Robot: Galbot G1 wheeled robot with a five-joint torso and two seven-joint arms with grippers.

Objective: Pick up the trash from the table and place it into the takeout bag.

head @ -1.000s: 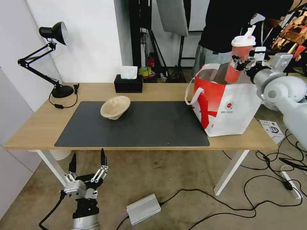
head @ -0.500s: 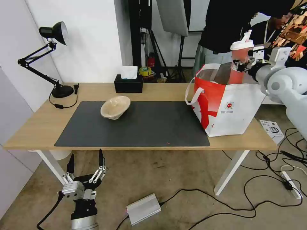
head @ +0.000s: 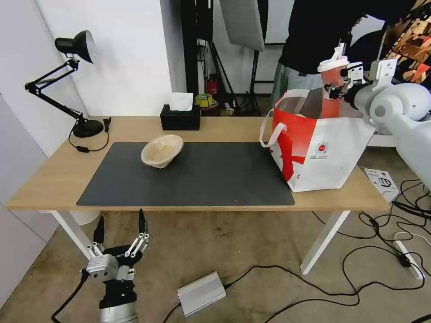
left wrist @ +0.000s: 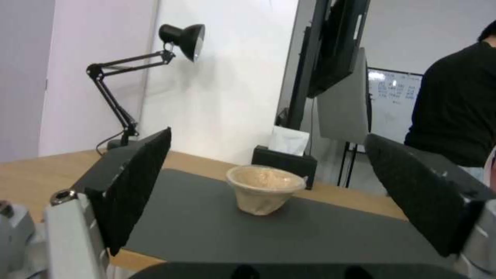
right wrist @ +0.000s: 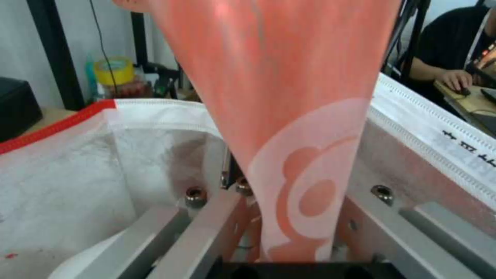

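Way into the bag

The takeout bag mouth is standing open; the red cup is partly occupying it.

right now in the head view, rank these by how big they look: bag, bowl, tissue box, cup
1. bag, clearly the largest.
2. bowl.
3. tissue box, close to the bowl and farther back, so that order is unsure.
4. cup, held by the right gripper over the bag; its lower end is hidden behind the rim, so its rank is unsure.

No legible text; takeout bag logo too small.
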